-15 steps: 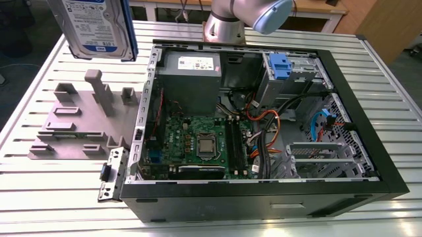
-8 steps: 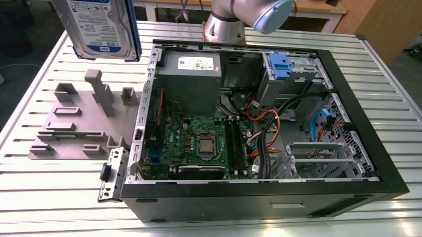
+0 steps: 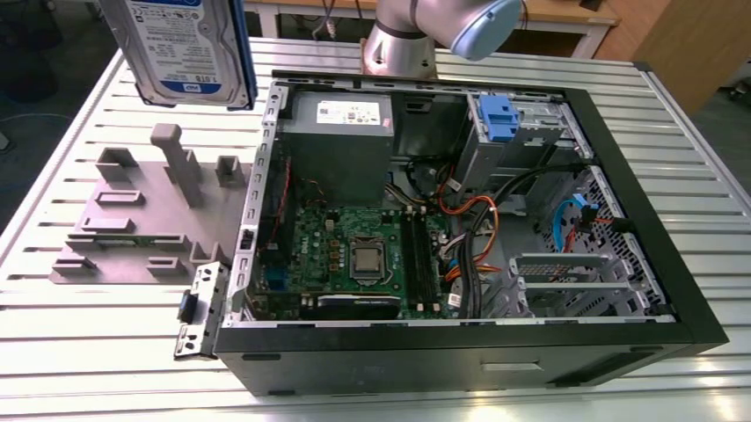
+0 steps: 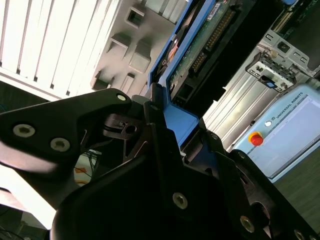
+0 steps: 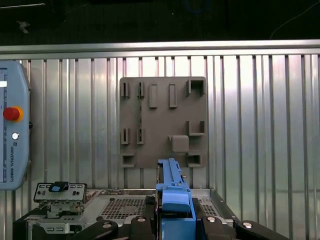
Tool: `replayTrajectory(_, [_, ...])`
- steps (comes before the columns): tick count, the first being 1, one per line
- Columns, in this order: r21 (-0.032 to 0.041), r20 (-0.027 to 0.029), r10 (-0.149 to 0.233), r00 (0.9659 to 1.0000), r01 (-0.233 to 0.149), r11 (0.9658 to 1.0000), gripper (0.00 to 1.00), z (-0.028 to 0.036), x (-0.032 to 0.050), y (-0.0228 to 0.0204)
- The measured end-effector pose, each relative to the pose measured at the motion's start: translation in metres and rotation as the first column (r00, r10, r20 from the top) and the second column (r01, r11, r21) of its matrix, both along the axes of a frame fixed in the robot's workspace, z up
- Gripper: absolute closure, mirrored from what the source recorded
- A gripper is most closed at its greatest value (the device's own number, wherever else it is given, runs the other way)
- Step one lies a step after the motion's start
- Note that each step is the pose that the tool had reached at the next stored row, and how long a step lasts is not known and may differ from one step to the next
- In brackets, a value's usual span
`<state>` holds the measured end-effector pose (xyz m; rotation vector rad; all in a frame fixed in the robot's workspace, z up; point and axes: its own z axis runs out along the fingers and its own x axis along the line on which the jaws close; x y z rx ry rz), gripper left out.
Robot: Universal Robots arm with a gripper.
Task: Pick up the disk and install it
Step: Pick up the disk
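The claw [image 5: 174,226] grips the disk [image 3: 188,48] by its blue-railed edges. The disk hangs with its long axis upright above the fixture [image 3: 141,211], clear of the bench [image 3: 70,352], to the exterior view's left of the open case [image 3: 470,220].

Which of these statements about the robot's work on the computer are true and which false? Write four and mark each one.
1. The disk is held up in the air, off the table. True.
2. The disk lies on the grey holder. False: it is raised clear of the holder, which lies flat on the table beside the computer case.
3. The gripper is shut on the disk's blue edge, as both wrist views show. True.
4. The computer case has its side cover on. False: the case lies open, and the green circuit board inside it shows.
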<state>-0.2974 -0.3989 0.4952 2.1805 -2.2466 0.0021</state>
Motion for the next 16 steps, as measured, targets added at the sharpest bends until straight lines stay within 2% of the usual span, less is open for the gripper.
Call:
replayTrajectory(10, [-0.0001, -0.0001, 0.0, 1.0, 0.0, 1.0, 0.64, 0.0, 0.0019, -0.0022])
replayTrajectory(16, [-0.0001, -0.0001, 0.0, 1.0, 0.0, 1.0, 0.64, 0.0, 0.0019, -0.0057])
